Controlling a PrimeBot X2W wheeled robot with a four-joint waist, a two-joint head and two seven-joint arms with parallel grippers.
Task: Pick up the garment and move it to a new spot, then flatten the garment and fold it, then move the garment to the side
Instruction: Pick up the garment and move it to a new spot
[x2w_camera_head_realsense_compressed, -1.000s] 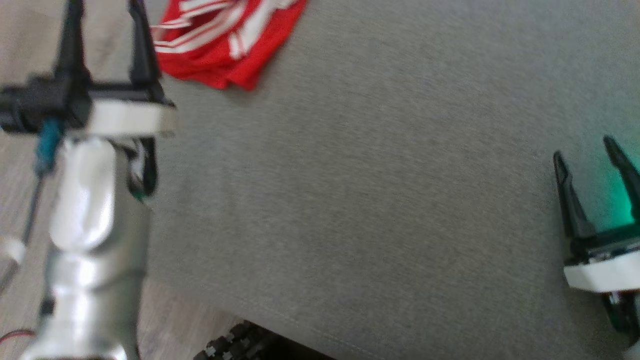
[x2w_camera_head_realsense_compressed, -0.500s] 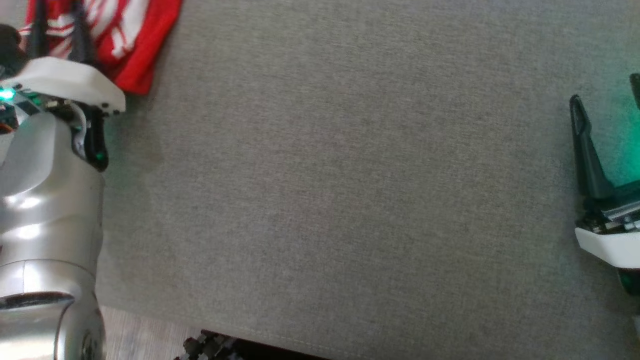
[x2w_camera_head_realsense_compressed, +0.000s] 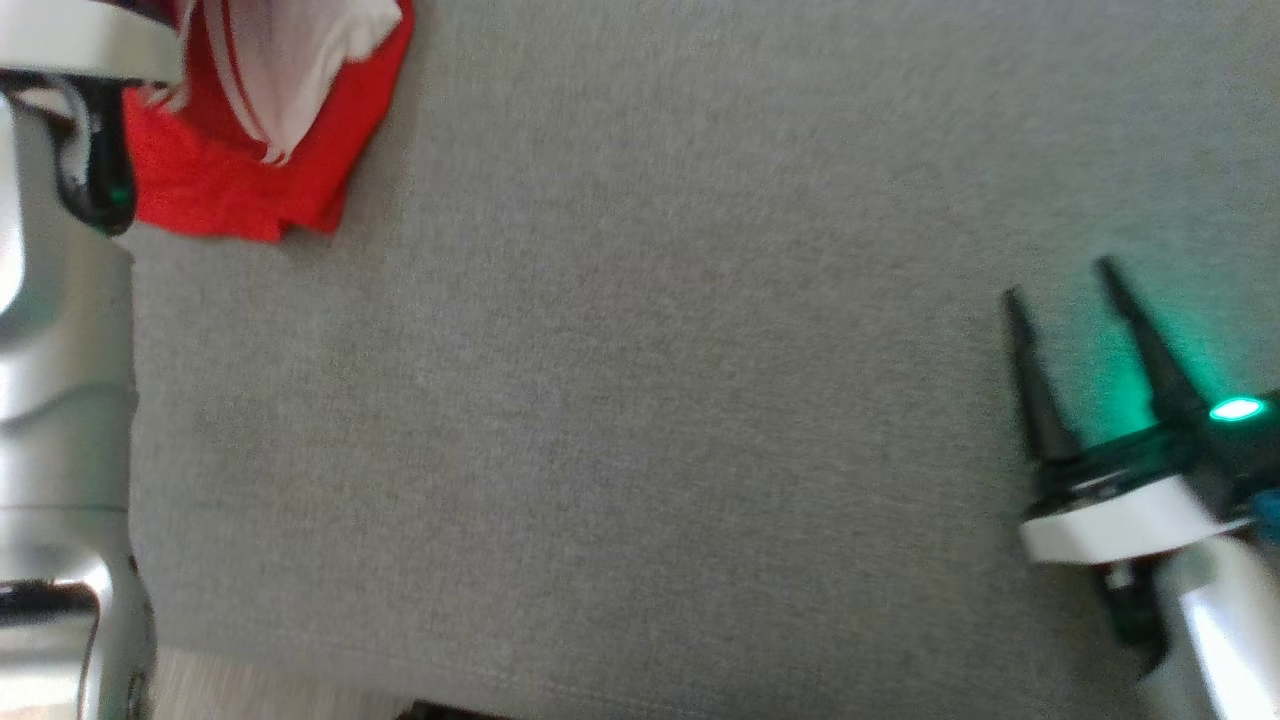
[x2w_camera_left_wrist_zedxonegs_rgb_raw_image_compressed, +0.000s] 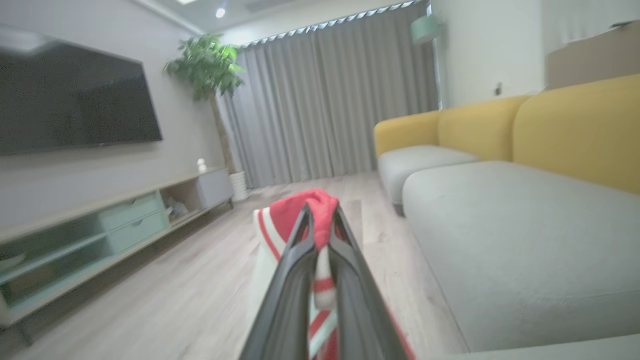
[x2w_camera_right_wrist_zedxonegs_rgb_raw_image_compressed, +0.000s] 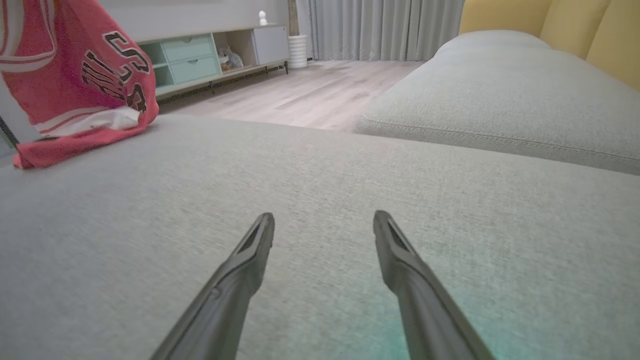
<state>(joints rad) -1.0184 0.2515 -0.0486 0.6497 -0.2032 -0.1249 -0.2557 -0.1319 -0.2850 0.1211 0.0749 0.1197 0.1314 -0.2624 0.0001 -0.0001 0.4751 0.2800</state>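
Head view is blurred, and the garment (x2w_camera_head_realsense_compressed: 250, 190) is cut off at the top. It's at the far-left corner of the grey cushion (x2w_camera_head_realsense_compressed: 640, 450), w/ the lower hem resting on it. L end effector (x2w_camera_left_wrist_zedxonegs_rgb_raw_image_compressed: 322, 216): narrow, pinching a red fold of the garment. R end effector (x2w_camera_right_wrist_zedxonegs_rgb_raw_image_compressed: 324, 225): wide, holding nothing, near the cushion's right edge. Cabinet (x2w_camera_right_wrist_zedxonegs_rgb_raw_image_compressed: 200, 55) has small items in an open bay; you can't ID them.

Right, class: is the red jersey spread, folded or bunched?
Bunched up: the red jersey hangs crumpled, pinched in the shut left gripper, its lower edge touching the grey sofa cushion.
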